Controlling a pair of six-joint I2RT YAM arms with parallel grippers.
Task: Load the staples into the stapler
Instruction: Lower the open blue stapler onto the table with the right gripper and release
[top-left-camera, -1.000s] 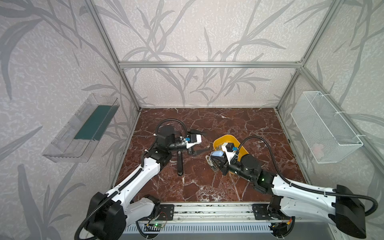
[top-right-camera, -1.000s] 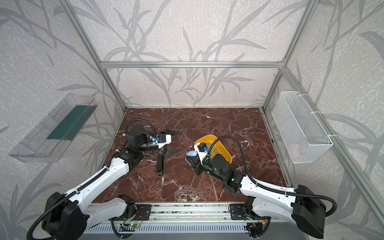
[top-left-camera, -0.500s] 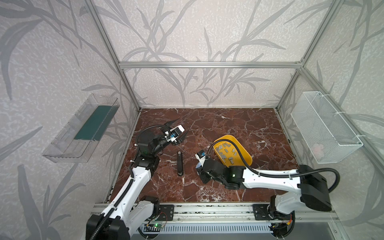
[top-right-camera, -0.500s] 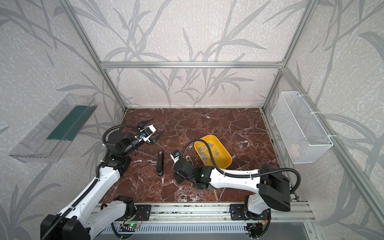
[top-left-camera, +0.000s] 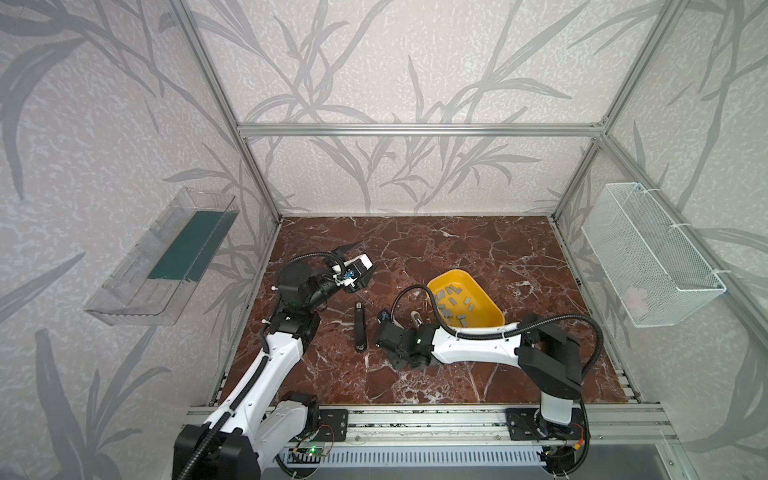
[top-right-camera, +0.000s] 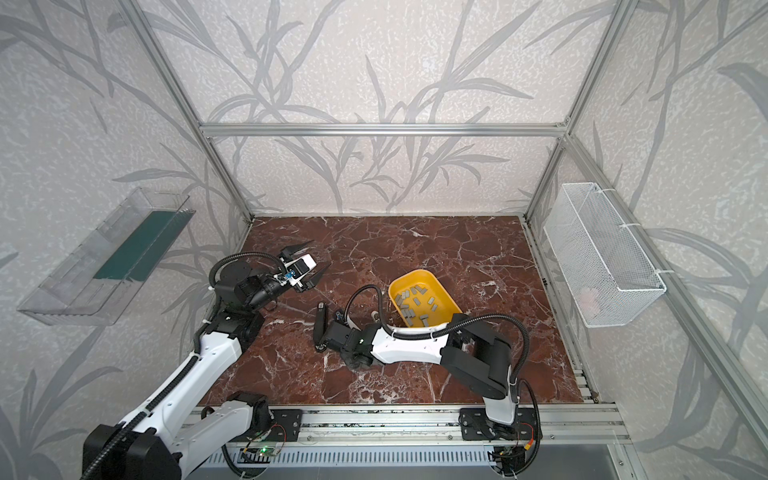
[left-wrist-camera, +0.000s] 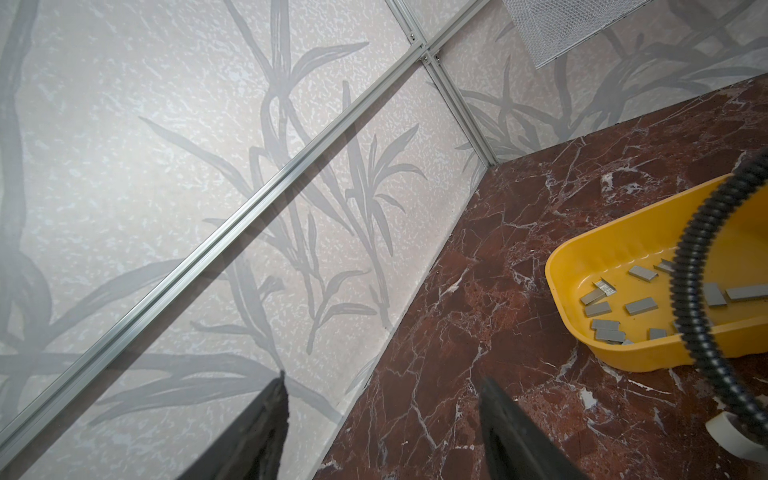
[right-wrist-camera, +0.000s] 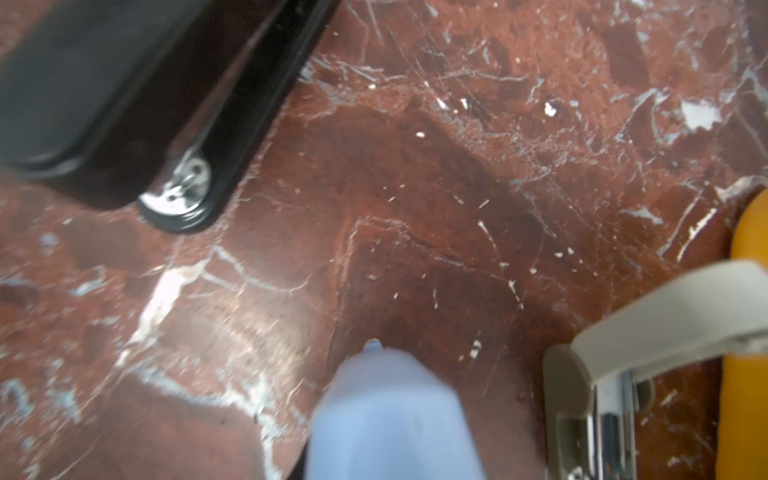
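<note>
Several grey staples (top-left-camera: 453, 301) (top-right-camera: 415, 301) (left-wrist-camera: 640, 305) lie loose in a yellow tray (top-left-camera: 486, 297) (top-right-camera: 415, 274) (left-wrist-camera: 582, 249). A black stapler (top-left-camera: 359, 328) (top-right-camera: 320, 326) (right-wrist-camera: 124, 83) lies shut on the marble floor. A small white stapler (top-left-camera: 415, 318) (right-wrist-camera: 665, 307) sits beside the tray. My left gripper (top-left-camera: 358, 261) (top-right-camera: 305, 262) (left-wrist-camera: 382, 415) hangs open and empty above the floor, behind the black stapler. My right gripper (right-wrist-camera: 386, 415) points down at the floor by the black stapler's near end. A blurred pale blue thing (right-wrist-camera: 395, 407) fills its jaws and hides the fingers.
A clear wall bin (top-left-camera: 166, 253) hangs on the left wall and a white wire basket (top-left-camera: 648, 257) on the right wall. The right arm's black cable (top-left-camera: 405, 291) (left-wrist-camera: 698, 266) loops over the tray's near corner. Aluminium frame posts stand at the corners.
My left gripper drew back to the left, away from the black stapler. My right arm swung from beside the tray down to the floor near the black stapler's near end.
</note>
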